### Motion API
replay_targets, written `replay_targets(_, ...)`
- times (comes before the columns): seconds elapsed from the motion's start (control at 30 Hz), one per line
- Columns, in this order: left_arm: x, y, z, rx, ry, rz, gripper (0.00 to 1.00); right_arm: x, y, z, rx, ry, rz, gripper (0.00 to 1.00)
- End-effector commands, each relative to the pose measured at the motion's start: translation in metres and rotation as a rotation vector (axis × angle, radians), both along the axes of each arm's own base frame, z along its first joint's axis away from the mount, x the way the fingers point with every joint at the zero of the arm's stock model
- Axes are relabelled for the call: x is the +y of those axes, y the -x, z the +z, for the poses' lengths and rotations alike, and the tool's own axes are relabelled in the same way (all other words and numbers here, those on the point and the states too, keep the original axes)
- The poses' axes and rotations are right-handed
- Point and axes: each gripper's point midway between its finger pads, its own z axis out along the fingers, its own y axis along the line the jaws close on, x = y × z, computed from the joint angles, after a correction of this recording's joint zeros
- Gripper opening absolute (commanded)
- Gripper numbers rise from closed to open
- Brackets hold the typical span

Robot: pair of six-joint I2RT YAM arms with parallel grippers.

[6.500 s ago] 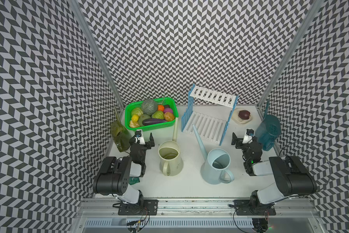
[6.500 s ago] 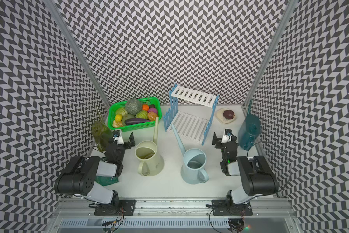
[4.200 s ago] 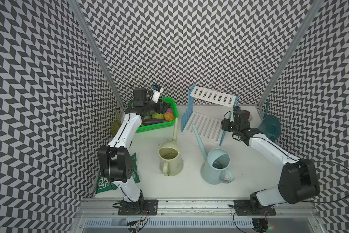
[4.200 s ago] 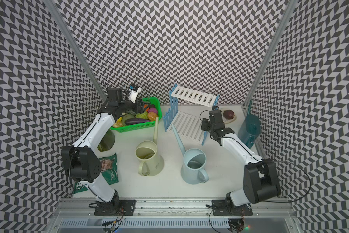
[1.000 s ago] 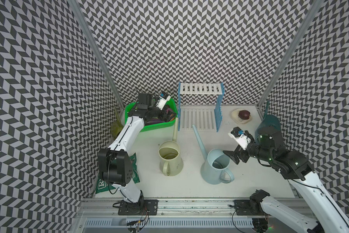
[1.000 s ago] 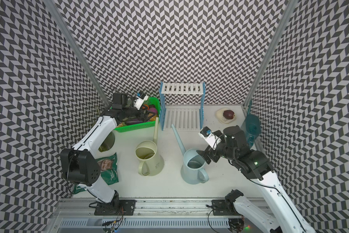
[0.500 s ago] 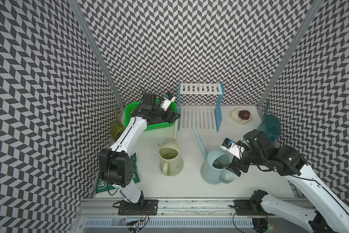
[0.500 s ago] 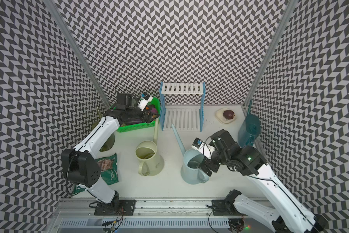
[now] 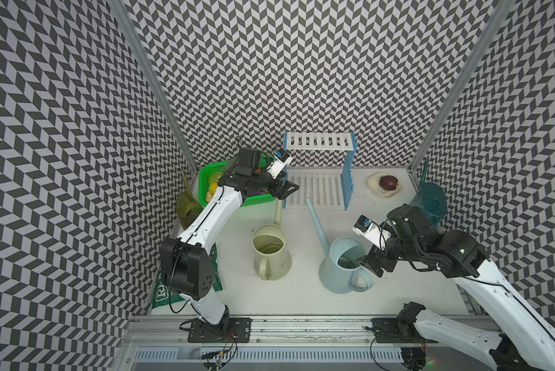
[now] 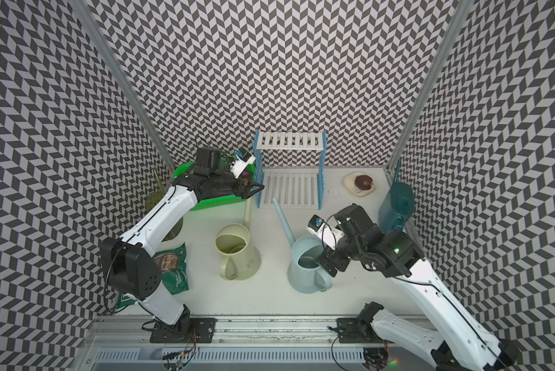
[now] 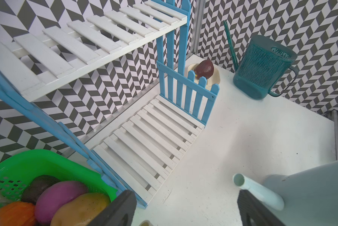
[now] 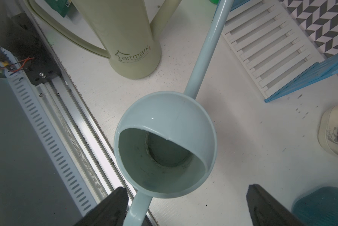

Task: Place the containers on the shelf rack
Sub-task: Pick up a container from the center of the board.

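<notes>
A: Where the white counter point(image 9: 301, 289) meets the chevron-patterned walls point(image 9: 301, 80), what stands?

B: Blue-sided, white-slatted shelf rack point(image 9: 317, 189), twelve o'clock. Five o'clock, a pale blue plastic watering can point(image 9: 340, 273); the right pincer point(image 9: 371, 266) gapes wide above it, gripping nothing. Beside the rack hovers the left pincer point(image 9: 290, 192), wide open, empty.
</notes>
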Motion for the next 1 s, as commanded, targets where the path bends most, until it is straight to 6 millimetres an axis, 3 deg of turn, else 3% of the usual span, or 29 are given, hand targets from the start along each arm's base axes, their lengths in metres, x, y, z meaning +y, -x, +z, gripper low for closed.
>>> replay_targets(0.0,-0.008,0.005,0.014,-0.029,0.005,-0.020,0.88,0.005,-0.014,0.005,-0.025,-0.017,-0.052,0.93)
replay_targets(0.23,-0.010,0.008,0.012,-0.027,-0.005,-0.028,0.88,-0.002,-0.011,-0.021,0.010,0.055,-0.050,0.92)
replay_targets(0.47,-0.020,0.016,0.006,-0.007,-0.009,-0.060,0.87,0.001,-0.021,-0.038,0.039,0.090,-0.076,0.88)
replay_targets(0.77,-0.022,0.022,0.007,-0.004,-0.007,-0.079,0.87,0.014,-0.044,-0.066,0.067,0.123,-0.110,0.74)
replay_targets(0.97,-0.022,0.020,0.008,-0.010,-0.009,-0.073,0.87,0.024,-0.063,-0.069,0.050,0.121,-0.139,0.55)
